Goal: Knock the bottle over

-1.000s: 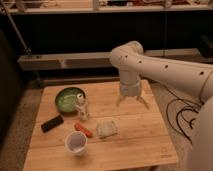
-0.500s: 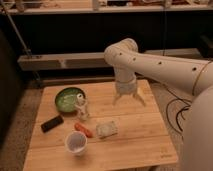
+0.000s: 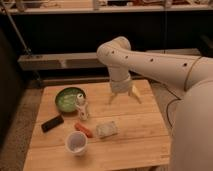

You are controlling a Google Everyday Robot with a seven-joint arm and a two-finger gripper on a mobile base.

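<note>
Slim bottle (image 3: 81,107) upright on wooden table (image 3: 140,135). Right of bottle, well apart: gripper (image 3: 123,97), fingers splayed, grasping nothing. Base of arm cut off.

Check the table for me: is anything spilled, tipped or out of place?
Nothing stands out. The bottle stands upright beside the green bowl, the paper cup is upright too, and nothing looks spilled on the table. The hand hangs open over the far side, apart from the bottle.
</note>
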